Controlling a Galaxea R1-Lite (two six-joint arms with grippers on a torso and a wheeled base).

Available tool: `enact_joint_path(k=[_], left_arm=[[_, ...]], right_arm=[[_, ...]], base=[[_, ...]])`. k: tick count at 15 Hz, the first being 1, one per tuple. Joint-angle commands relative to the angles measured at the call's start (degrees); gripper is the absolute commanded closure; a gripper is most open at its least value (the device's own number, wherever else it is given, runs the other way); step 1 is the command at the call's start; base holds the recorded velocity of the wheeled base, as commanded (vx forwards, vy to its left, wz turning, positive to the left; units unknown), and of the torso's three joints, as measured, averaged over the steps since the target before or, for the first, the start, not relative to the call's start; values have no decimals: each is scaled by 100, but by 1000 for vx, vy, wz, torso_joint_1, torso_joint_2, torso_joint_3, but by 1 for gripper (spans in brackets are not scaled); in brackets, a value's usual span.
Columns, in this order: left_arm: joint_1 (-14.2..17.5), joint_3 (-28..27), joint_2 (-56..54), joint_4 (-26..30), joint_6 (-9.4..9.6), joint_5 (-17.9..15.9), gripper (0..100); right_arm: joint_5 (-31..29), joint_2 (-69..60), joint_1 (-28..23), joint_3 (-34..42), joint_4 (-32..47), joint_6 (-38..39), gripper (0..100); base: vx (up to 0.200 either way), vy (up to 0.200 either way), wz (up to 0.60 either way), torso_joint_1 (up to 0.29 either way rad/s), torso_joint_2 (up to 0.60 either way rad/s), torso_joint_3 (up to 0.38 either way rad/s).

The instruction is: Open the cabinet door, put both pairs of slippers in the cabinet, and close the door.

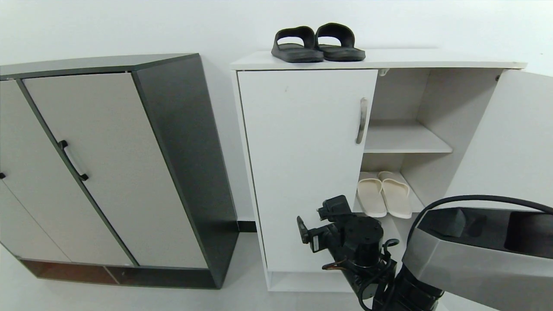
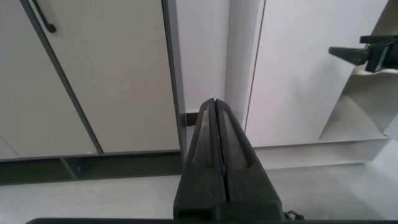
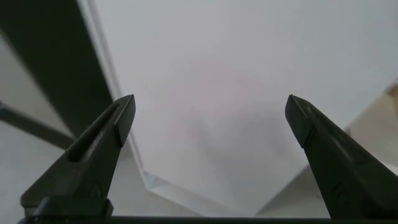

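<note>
Your right gripper hung spread apart; a clumsy grab risked knocking the black slide slippers off the white wooden cabinet.

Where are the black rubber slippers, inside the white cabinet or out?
Out: the black rubber slippers rest on the white wooden cabinet's top, not on its shelves.

Two cabinets stand side by side against the wall, the second cabinet to the left of the task's cabinet. One pair of slippers sits on the cabinet's top, above its shut door. To the right of that door the open door swings outward. Inside, the other pair lies on the lower shelf, beneath the upper shelf. The right gripper is low before the shut door.
</note>
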Motion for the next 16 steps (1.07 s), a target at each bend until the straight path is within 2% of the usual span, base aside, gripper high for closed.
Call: enact_joint_path(k=[1,9,12,16], left_arm=[[2,0,7,0,0,1,100],[2,0,7,0,0,1,100],[2,0,7,0,0,1,100],[2,0,7,0,0,1,100]], right_arm=[[14,105,6,11,-35,-11,0],[14,123,6,-7,-35,-20,0],[14,140,6,-16,-35,-20,0],[14,140,6,-24,-35,-28,0]], base=[[0,0,0,0,0,0],[0,0,0,-1,-9,-6],[0,0,0,14,-190,-302],[0,0,0,53,-501,-362]])
